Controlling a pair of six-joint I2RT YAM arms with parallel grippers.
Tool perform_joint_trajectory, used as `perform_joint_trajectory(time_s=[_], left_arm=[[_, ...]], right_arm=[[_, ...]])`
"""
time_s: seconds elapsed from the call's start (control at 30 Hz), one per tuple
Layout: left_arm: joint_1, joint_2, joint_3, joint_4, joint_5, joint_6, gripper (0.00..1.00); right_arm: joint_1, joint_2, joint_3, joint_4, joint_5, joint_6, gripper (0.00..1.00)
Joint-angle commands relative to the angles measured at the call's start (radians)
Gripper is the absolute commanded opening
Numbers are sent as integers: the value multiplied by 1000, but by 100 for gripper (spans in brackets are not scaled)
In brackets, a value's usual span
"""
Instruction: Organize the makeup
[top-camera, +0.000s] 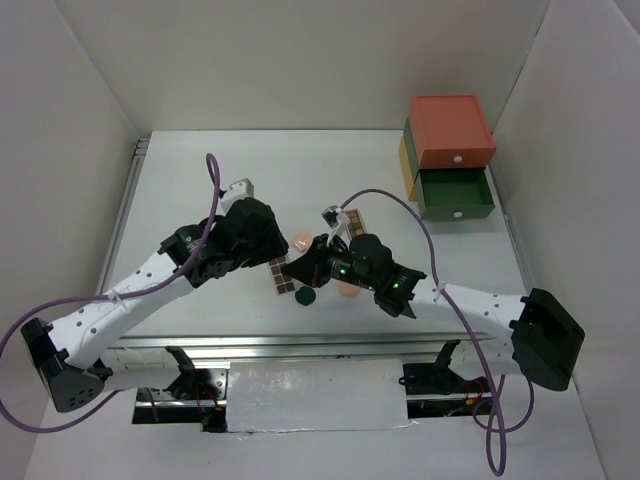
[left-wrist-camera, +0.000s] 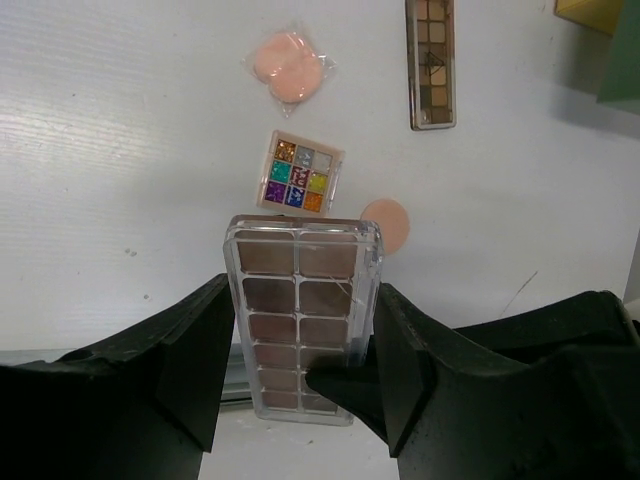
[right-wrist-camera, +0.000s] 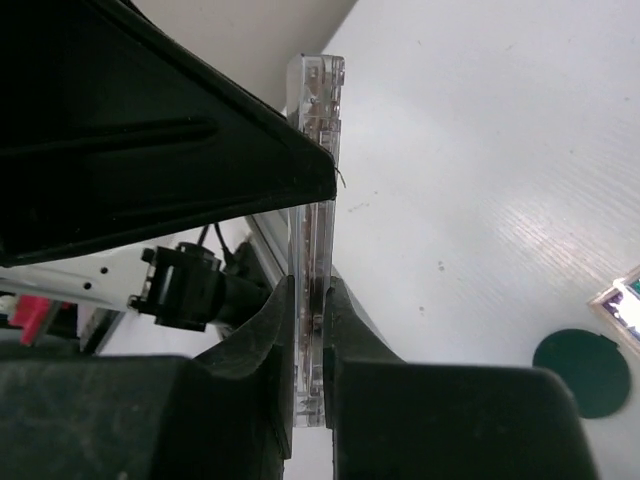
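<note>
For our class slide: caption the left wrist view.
Left jaws grip a brown eyeshadow palette; a multicolour palette lies beyond it.

A clear-cased brown eyeshadow palette (left-wrist-camera: 303, 315) sits lower centre, pinched by the left hand (left-wrist-camera: 303, 345) and the right hand (right-wrist-camera: 316, 300). Above it, flat on the desk (left-wrist-camera: 120, 200), lie a square multicolour palette (left-wrist-camera: 300, 174), a round peach compact (left-wrist-camera: 388, 223) and a wrapped pink puff (left-wrist-camera: 288, 66). A second long palette (left-wrist-camera: 431, 62) lies upper right.

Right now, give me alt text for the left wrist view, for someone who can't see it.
The left fingers grip a long brown eyeshadow palette by its sides. Beyond it on the white table lie a square multicolour palette, a peach compact, a wrapped pink compact and a second long palette.
</note>
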Motion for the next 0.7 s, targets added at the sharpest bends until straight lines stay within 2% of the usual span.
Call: perform_joint_trajectory(time_s=[0.0, 0.1, 0.13, 0.3, 0.4, 0.43, 0.5, 0.6, 0.63, 0.67], left_arm=[[-4, 9, 71, 24, -35, 1, 4], [-4, 29, 137, 18, -39, 24, 52], [-4, 43, 161, 6, -47, 30, 98], [-4, 101, 414, -135, -157, 73, 100], [-4, 91, 528, -187, -228, 100, 99], [-4, 83, 567, -201, -245, 106, 99], [-4, 49, 572, -209, -276, 142, 99], [-3, -24, 481, -190, -265, 182, 99], [-3, -44, 406, -168, -256, 188, 99], [-3, -66, 366, -155, -245, 203, 99]], right_arm=[[19, -27, 6, 101, -29, 13, 0], [19, -41, 10, 69, 8, 13, 0], [19, -50, 7, 69, 20, 17, 0], [-42, -87, -3, -8, 117, 95, 0], [-157, -142, -48, -15, 114, 176, 0], [-220, -191, -60, -64, 133, 197, 0], [-292, -281, -66, -138, 252, 259, 0], [-467, -383, -68, -300, 417, 347, 0], [-514, -400, -66, -361, 446, 368, 0], [-614, -414, -69, -376, 463, 378, 0]])
